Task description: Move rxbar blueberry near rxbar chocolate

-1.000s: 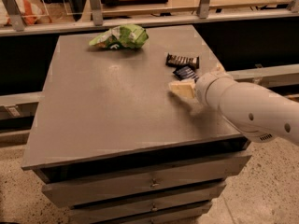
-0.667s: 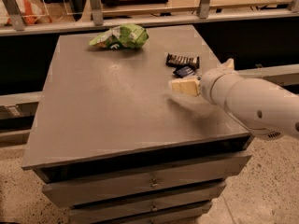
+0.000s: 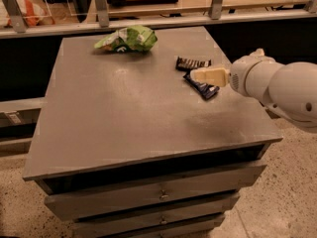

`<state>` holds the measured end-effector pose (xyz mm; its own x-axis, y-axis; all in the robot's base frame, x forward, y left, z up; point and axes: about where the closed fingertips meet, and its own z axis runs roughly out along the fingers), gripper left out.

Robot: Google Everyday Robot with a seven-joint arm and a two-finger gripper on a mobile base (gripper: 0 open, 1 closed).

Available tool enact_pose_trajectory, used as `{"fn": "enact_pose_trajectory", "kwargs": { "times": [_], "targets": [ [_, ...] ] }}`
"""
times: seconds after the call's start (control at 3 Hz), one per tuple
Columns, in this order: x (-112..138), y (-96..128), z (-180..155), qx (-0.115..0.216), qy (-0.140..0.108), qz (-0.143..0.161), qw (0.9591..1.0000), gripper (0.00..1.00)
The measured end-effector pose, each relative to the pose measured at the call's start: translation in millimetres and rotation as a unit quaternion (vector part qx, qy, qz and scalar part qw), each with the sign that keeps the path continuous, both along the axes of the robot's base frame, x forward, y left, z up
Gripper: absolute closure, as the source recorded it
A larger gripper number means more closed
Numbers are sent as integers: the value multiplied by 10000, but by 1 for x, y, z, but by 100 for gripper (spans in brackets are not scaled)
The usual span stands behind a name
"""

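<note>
The blue snack bar [image 3: 206, 89] is lying flat near the right edge of the matt grey worktop [image 3: 124, 113]. Its long axis is running diagonally, from far-left to near-right. Its far end is sitting just beside the brown-black snack bar [image 3: 193, 63], which is lying crosswise. The cream claw [image 3: 198, 76] is hanging over the blue bar's far end and hiding part of it; clenched or released cannot be told. The rounded white arm [image 3: 282, 86] is being cut off at the right. A crumpled green bag [image 3: 128, 38] is resting near the far edge.
</note>
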<state>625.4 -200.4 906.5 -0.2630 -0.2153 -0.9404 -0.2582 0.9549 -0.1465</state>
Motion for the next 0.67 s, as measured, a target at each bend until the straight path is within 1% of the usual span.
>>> {"fn": "enact_pose_trajectory", "kwargs": {
  "times": [0.33,0.67],
  "targets": [
    [7,-5,-1,104,195,438,9988,0],
    [0,-58,-4,-76,136,477,9987,0]
  ]
}}
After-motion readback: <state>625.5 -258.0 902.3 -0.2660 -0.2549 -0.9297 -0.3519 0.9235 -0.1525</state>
